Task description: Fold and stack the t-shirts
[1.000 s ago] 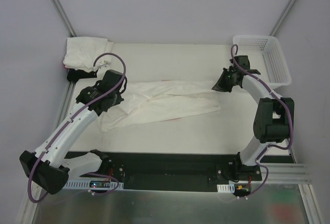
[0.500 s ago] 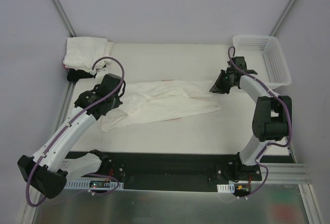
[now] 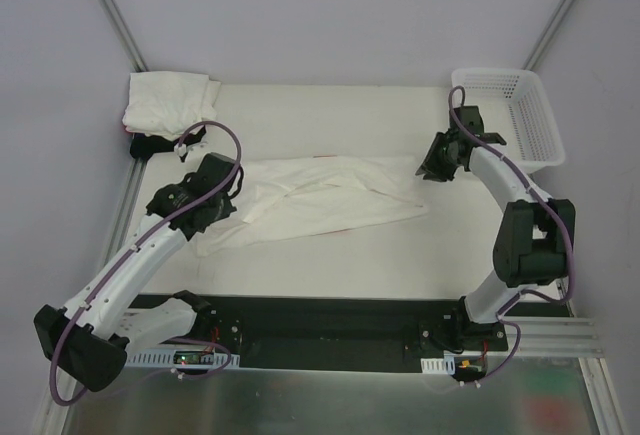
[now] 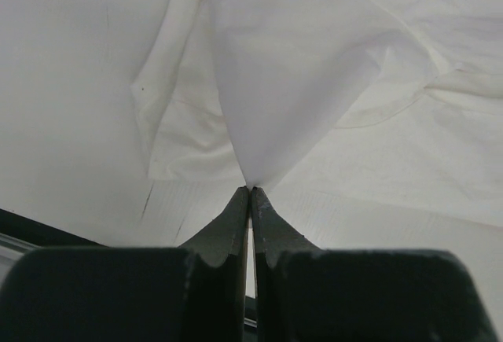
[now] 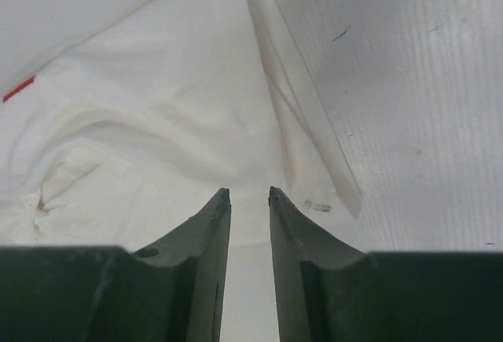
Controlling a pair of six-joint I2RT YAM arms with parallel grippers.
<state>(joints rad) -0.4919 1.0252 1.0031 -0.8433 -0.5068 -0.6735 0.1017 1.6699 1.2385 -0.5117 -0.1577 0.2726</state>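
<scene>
Left pincer (image 4: 250, 189) is clamped tight on a raised fold of the white t-shirt (image 3: 330, 200) at its left end. The right pincer (image 5: 247, 193) hangs over the shirt's right end, its jaws slightly apart with nothing between them. A white mesh basket (image 3: 535, 125) stands far right, just beyond the right arm. A pile of white shirts (image 3: 170, 100) sits in the far left corner on dark cloth. The shirt lies mid-table (image 3: 340, 115), its long axis running left to right, with the left end nearer.
</scene>
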